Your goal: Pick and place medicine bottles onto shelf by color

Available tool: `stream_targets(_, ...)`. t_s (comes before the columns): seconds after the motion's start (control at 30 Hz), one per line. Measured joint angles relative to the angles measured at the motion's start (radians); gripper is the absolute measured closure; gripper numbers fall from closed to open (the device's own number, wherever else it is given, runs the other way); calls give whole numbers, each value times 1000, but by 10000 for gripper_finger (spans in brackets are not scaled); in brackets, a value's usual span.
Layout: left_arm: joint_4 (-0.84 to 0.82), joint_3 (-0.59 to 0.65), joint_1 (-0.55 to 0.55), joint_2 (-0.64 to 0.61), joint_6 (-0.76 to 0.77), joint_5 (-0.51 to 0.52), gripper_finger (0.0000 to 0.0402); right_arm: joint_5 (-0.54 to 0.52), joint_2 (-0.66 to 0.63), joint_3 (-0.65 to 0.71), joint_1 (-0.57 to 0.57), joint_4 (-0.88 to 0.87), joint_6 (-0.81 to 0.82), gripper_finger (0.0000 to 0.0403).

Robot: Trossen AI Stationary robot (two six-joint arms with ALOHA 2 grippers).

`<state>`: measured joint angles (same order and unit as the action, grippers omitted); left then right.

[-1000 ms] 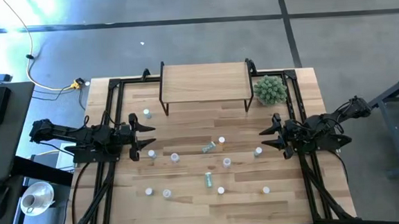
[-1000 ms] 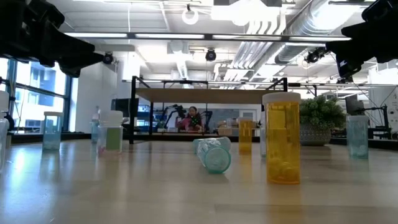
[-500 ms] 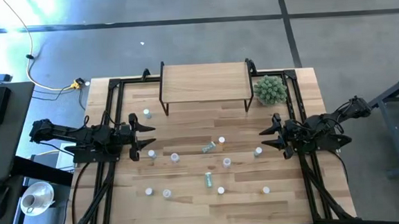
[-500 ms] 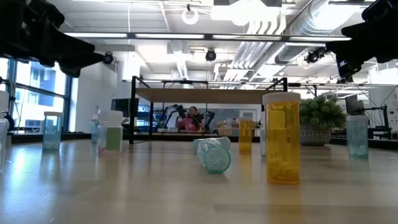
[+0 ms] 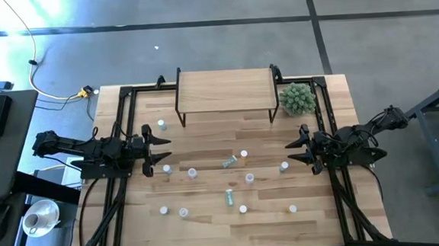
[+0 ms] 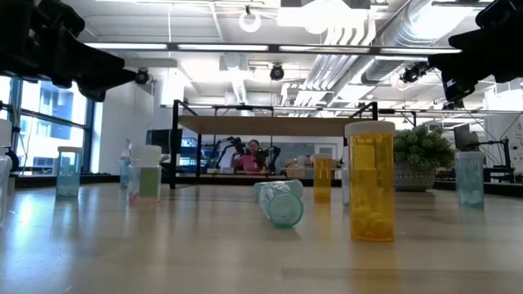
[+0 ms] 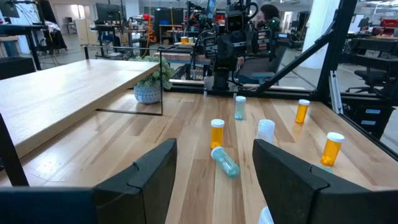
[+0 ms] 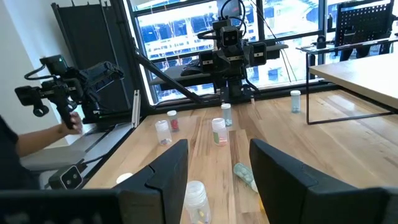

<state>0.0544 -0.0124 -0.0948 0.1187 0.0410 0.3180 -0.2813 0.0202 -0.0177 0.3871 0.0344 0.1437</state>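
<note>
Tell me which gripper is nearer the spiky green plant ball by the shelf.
Right. The right gripper hovers open just in front of the plant ball, on the same side of the table. The left gripper, also open, sits across the table, beyond the shelf.

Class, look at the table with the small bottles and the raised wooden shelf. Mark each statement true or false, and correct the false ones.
1. The raised light-wood shelf carries no bottles. True.
2. The spiky green plant ball sits beside the shelf. True.
3. The left gripper grips a bottle. False: its jaws are open and empty.
4. Every bottle stands upright. False: the teal bottle lies on its side.
5. The right gripper is over the shelf. False: it is at the table's right edge.
</note>
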Motion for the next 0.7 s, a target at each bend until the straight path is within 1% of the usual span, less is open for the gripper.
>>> stream_targets(0.53, 23, 0, 0, 0, 8, 0, 202, -4, 0, 0, 0, 0, -11, 240)
stream_targets(0.7, 23, 0, 0, 0, 8, 0, 202, -3, 0, 0, 0, 0, 61, 240)
